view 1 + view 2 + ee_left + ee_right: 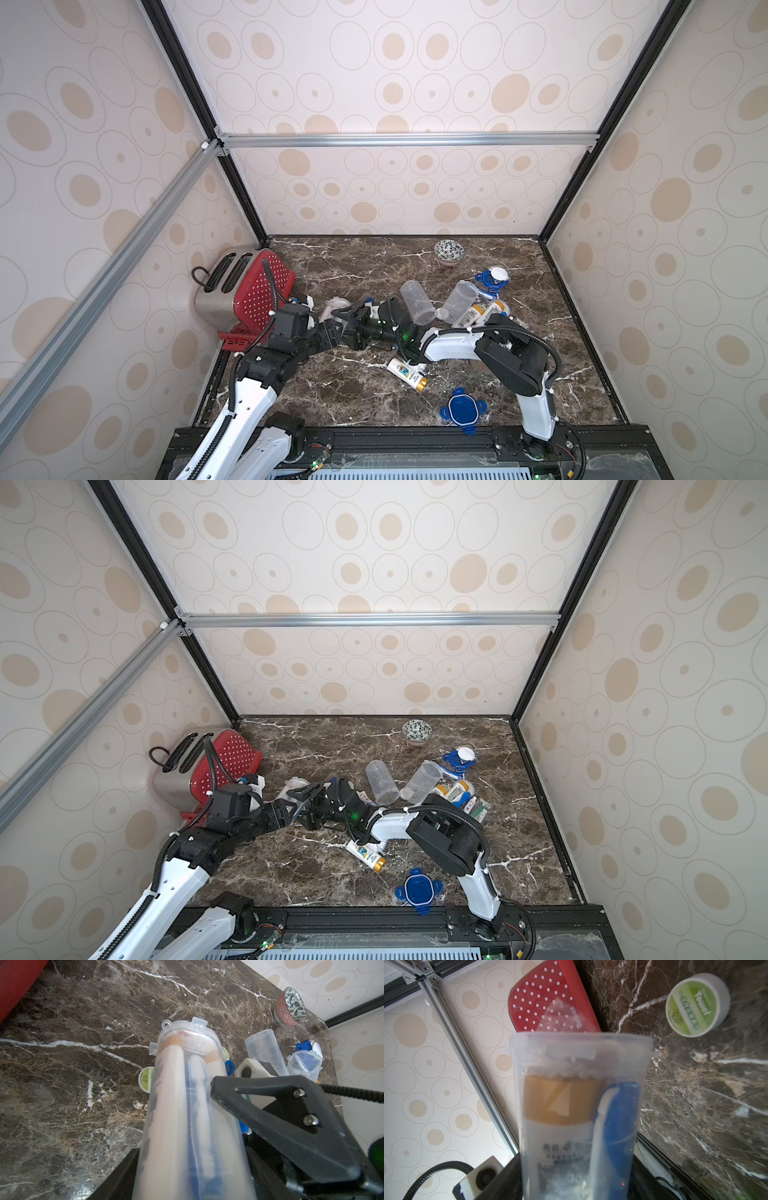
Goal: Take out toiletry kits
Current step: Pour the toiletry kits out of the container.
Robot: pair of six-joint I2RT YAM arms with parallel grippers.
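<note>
A clear jar [187, 1105] holding a toiletry kit is held up between both arms near the toaster; in a top view the jar [334, 308] shows faintly. My left gripper [191, 1167] is shut on the jar's body. The jar [577, 1105] also sits between the jaws of my right gripper [577, 1178]; I cannot tell whether they press on it. Inside are a gold-capped bottle [560, 1099] and a blue toothbrush [618, 1115]. A round green-labelled packet [695, 1004] lies on the marble. Another gold-capped bottle [407, 374] lies loose in front of the right arm.
Two empty clear jars [417, 301] [457, 301] lie beside more bottles [478, 313]. Blue lids [461, 409] [492, 280] lie front and back right. A patterned bowl [449, 251] stands at the back. The red toaster [245, 286] fills the left corner.
</note>
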